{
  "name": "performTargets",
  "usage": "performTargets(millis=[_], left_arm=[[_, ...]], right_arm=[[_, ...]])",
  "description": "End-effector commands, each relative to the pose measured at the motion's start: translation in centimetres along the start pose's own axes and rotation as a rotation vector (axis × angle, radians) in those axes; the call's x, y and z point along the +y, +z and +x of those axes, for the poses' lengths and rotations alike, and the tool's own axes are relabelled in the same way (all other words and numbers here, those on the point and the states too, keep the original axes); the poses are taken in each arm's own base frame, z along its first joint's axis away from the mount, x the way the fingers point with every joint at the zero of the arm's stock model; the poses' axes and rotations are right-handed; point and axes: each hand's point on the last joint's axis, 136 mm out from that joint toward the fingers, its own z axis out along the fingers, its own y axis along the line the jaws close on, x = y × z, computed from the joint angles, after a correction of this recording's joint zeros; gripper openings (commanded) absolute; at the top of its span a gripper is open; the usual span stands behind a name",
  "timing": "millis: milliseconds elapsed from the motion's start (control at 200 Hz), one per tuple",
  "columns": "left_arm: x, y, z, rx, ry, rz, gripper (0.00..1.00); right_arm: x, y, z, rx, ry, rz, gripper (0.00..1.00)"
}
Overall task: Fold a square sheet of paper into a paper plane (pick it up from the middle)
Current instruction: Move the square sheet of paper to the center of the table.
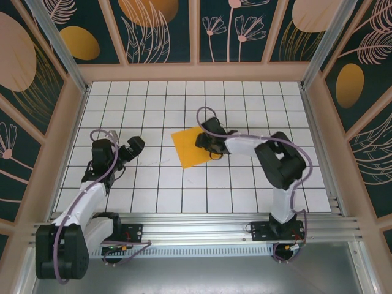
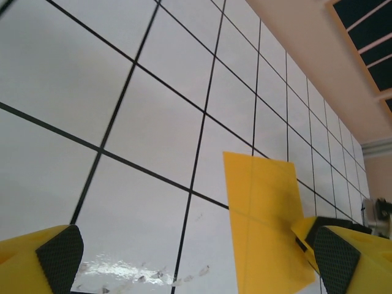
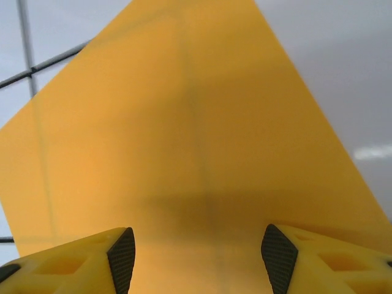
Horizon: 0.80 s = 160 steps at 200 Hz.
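Note:
The square sheet of paper [image 1: 188, 149], orange-yellow with the grid lines showing faintly through, lies flat on the white grid table [image 1: 153, 184] near its middle. My right gripper [image 1: 206, 142] hovers low over the sheet's right part, jaws apart. In the right wrist view the sheet [image 3: 184, 122] spreads under and beyond the right gripper [image 3: 199, 252], with nothing between the pads. My left gripper [image 1: 136, 146] stands wide open about two tiles left of the sheet. In the left wrist view the left gripper [image 2: 196, 257] is over bare table, with the sheet [image 2: 263, 214] ahead on the right. The paper plane is out of view.
Patterned dark wall panels [image 1: 159, 30] on pale wooden frames enclose the table on three sides. An aluminium rail [image 1: 196, 229] carrying both arm bases runs along the near edge. Scuffed glossy marks [image 2: 135, 272] lie on the tile before the left gripper.

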Motion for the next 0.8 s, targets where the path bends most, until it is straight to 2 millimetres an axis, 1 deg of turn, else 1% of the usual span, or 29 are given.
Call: performTargets(millis=[0,80,165,195,260,265,280,285,340,390,455,611,676,736,796], left_arm=[[-1.7,0.8,1.3,0.060,0.011,0.094,0.99],[-2.3,1.4,2.5,0.103,0.034,0.102,0.99],[-2.8,1.7,3.5,0.138,0.047,0.110,0.99],[-2.9,1.7,3.8,0.147,0.048,0.114,0.99],[-3.0,1.6,4.2,0.160,0.054,0.117,0.99],[-3.0,1.6,4.2,0.160,0.054,0.117,0.98],[-3.1,1.5,4.3,0.159,0.056,0.119,0.99],[-3.1,1.5,4.3,0.160,0.056,0.120,0.99],[-3.3,1.3,4.4,0.158,0.060,0.132,0.98],[-3.6,1.1,4.6,0.162,0.063,0.150,0.99],[-3.9,1.0,4.9,0.172,0.068,0.165,0.98],[-4.4,0.9,5.6,0.202,0.075,0.186,0.98],[-4.6,0.8,5.8,0.212,0.077,0.195,0.99],[-4.7,0.7,6.1,0.222,0.079,0.199,0.98],[-4.8,0.6,6.2,0.225,0.083,0.201,0.98]], right_arm=[[-4.9,-1.0,4.9,0.063,0.131,0.114,0.62],[-3.3,-2.9,4.4,0.049,0.113,0.059,0.62],[-1.5,-4.8,3.1,0.011,0.039,0.032,0.65],[-0.7,-5.3,2.7,0.011,0.003,0.017,0.66],[0.7,-5.5,2.4,0.046,-0.119,-0.001,0.68],[0.4,-5.4,2.7,0.057,-0.131,0.010,0.68],[0.9,-5.4,2.5,0.060,-0.162,0.006,0.68],[0.6,-5.4,2.7,0.068,-0.172,0.015,0.68],[0.9,-4.8,3.1,0.112,-0.267,0.030,0.69],[0.3,-4.2,3.3,0.139,-0.308,0.075,0.69],[0.6,-3.4,3.7,0.174,-0.351,0.070,0.69],[-0.3,-1.1,3.2,0.188,-0.338,0.124,0.70],[-0.5,-0.6,3.0,0.191,-0.318,0.132,0.70],[-0.9,-0.2,3.4,0.202,-0.287,0.143,0.70],[-1.4,-0.1,4.4,0.223,-0.239,0.143,0.70]])
